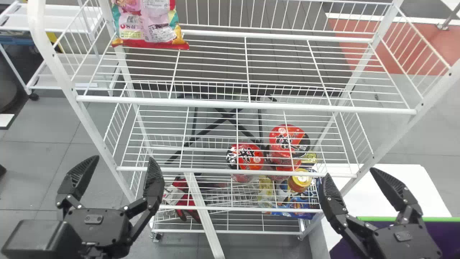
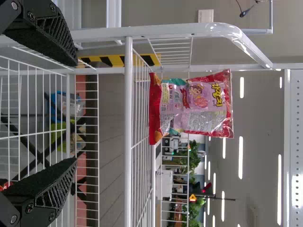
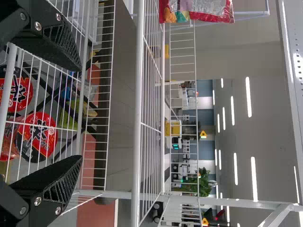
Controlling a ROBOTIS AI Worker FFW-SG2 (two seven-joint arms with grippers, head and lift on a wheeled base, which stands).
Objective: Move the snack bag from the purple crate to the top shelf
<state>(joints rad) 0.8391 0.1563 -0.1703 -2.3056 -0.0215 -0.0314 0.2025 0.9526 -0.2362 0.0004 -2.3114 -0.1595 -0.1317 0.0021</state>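
Red-edged snack bag point(image 1: 147, 27) sits at left end of top shelf point(image 1: 248, 105), head view, left gripper point(image 1: 123, 159) and right gripper point(image 1: 351, 173) gaping empty on that shelf's near side; left wrist view, bag upright, probably propped by back mesh point(image 2: 153, 194); right wrist view, same end, placing presumably done.

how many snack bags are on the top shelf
1. The snack bag stands upright at the back of the top shelf, toward the left end. Another might be hidden behind it.
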